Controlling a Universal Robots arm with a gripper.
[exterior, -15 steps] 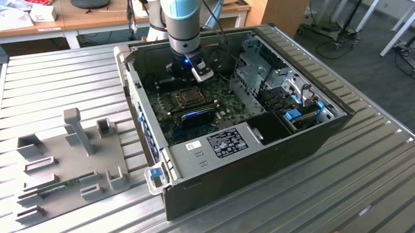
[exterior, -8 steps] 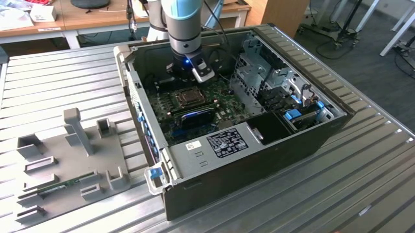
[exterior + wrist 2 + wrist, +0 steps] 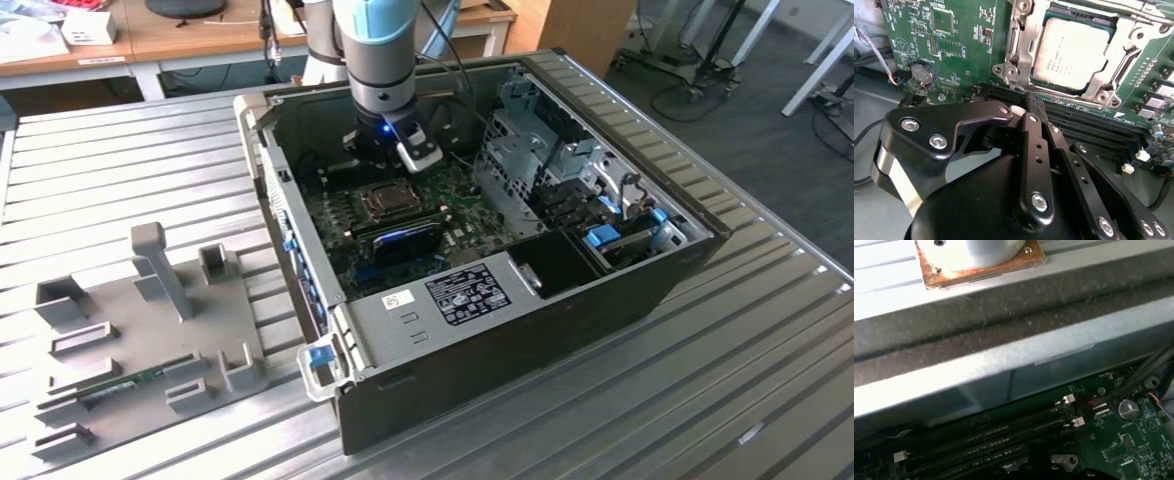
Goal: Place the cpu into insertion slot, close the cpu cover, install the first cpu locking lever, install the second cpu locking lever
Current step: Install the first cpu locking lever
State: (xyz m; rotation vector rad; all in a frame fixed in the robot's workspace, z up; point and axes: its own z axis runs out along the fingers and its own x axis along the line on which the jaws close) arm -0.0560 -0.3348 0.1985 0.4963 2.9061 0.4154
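Second wrist view, item one — chip point(image 3: 1074, 55), seated flat in its socket point(image 3: 1019, 60) with the metal cover point(image 3: 1104, 82) down around it. Light, stiff, fragile underneath, you'd judge; take it by the edges only. Gripper point(image 3: 1029, 107): fingers together, holding nothing, just above the memory slots point(image 3: 1094, 125). Room is tight — case wall point(image 3: 274, 180) close.

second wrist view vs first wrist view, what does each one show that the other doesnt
Second wrist view alone: the cpu seated in the insertion slot, the cpu cover lying flat around it, and the claw with its fingers together, holding nothing. First wrist view alone: the grey case wall and a copper-edged plate beyond it. Both share the green motherboard, the black memory slots and the coin battery.
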